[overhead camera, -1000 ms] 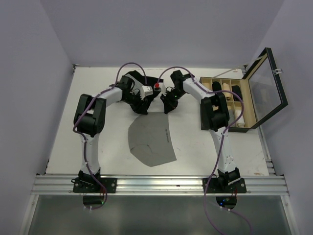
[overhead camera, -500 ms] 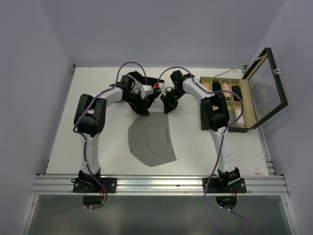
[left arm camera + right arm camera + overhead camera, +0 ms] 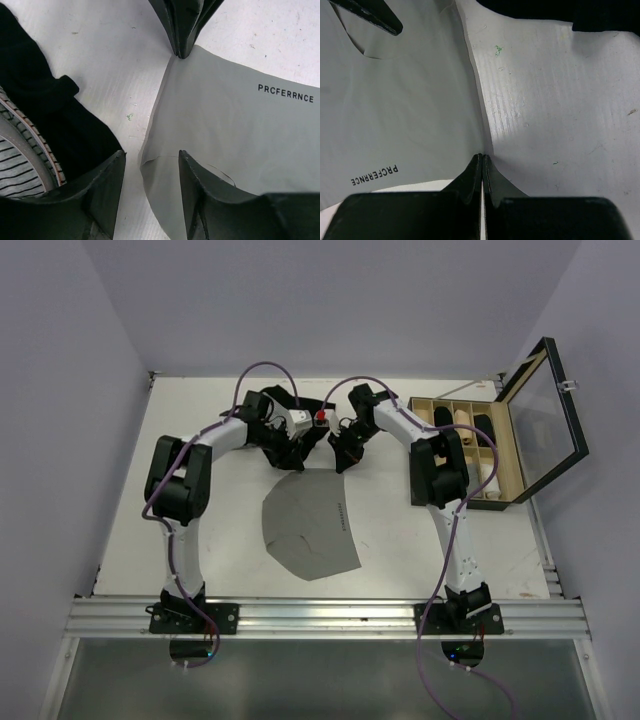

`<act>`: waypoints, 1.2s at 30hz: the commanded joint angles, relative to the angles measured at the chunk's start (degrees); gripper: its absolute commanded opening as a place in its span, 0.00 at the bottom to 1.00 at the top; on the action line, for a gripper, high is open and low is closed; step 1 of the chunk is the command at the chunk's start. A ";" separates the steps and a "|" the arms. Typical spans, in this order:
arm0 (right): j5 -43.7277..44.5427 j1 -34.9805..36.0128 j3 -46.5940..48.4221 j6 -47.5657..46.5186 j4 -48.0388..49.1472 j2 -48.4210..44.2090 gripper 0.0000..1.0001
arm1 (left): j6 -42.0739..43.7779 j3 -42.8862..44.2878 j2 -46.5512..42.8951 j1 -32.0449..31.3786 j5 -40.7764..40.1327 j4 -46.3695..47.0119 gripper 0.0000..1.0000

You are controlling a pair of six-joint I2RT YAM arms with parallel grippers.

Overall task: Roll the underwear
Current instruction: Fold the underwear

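plain grey underwear, black garment, striped garment

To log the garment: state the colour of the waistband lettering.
Black lettering on grey underwear, clearest in left wrist view.

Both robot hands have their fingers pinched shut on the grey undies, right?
No. The left wrist view shows the left gripper open, its fingers apart at a corner of the underwear. Only the right gripper is pinched shut on its edge.

A lab cell: plain walls around 2 arms on an aluminium rail.
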 commanded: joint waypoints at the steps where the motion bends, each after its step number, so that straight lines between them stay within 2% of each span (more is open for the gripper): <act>1: -1.56 -0.13 0.22 -0.85 -0.69 -1.58 0.00 | 2.32 2.41 -0.81 -0.23 2.39 -1.79 0.49; 5: -1.56 -0.13 0.39 -0.76 -0.69 -1.32 0.00 | 3.38 3.29 1.74 -0.67 1.61 -3.91 0.46; 13: -1.38 -0.13 0.66 -1.20 -1.13 -1.23 0.00 | 2.59 3.03 3.76 -1.19 -1.12 -3.56 0.47; 16: -1.38 -0.04 0.66 -1.29 -1.40 -1.14 0.00 | 2.33 3.29 4.38 -1.55 -1.83 -3.29 0.42; 20: -1.38 -0.13 0.66 -1.29 -1.40 -1.23 0.00 | 2.68 3.56 4.21 -1.55 -1.39 -3.38 0.24; 22: -1.47 -0.31 0.92 -0.68 -0.70 -1.32 0.00 | 2.42 3.64 3.85 -1.46 -1.39 -2.86 0.19; 23: -1.47 -0.57 1.18 0.28 -0.43 -1.32 0.00 | 2.33 4.25 3.76 -1.46 -1.39 -2.68 0.09; 25: -2.08 -1.01 2.58 1.25 0.10 -1.32 0.00 | 1.80 5.22 3.76 -1.11 -1.65 -2.68 0.00; 31: -4.01 -2.42 2.51 2.84 0.01 -4.65 0.00 | 2.06 5.93 0.70 -0.58 -0.16 -3.65 0.00; 36: -6.38 -2.33 -5.12 1.26 0.10 -11.67 0.00 | 0.83 -1.18 -7.12 -0.75 2.48 -1.63 0.00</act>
